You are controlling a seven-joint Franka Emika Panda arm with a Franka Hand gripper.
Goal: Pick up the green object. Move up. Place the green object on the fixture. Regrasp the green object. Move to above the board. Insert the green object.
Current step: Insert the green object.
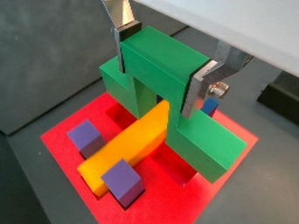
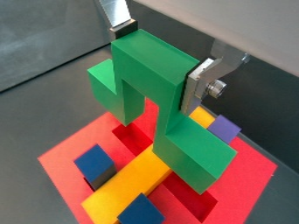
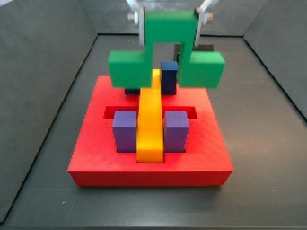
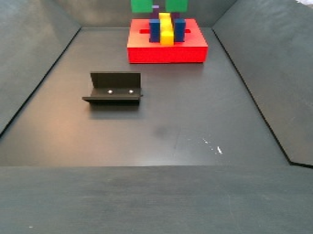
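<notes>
Nearest in a side view, the fixture [image 4: 113,89] stands alone on the dark floor, well apart from the board [image 4: 167,47] at the far end. Over that board hangs the green object [image 3: 168,56], legs down, straddling the yellow bar [image 3: 149,117]; whether it touches the board I cannot tell. The gripper [image 1: 163,59] is closed on the raised middle block, its 2 silver fingers [image 2: 200,79] pressed against opposite faces. 2 purple blocks [image 3: 124,130] flank the bar's near end, and 2 blue blocks [image 2: 94,164] sit on the red slab in a wrist view.
</notes>
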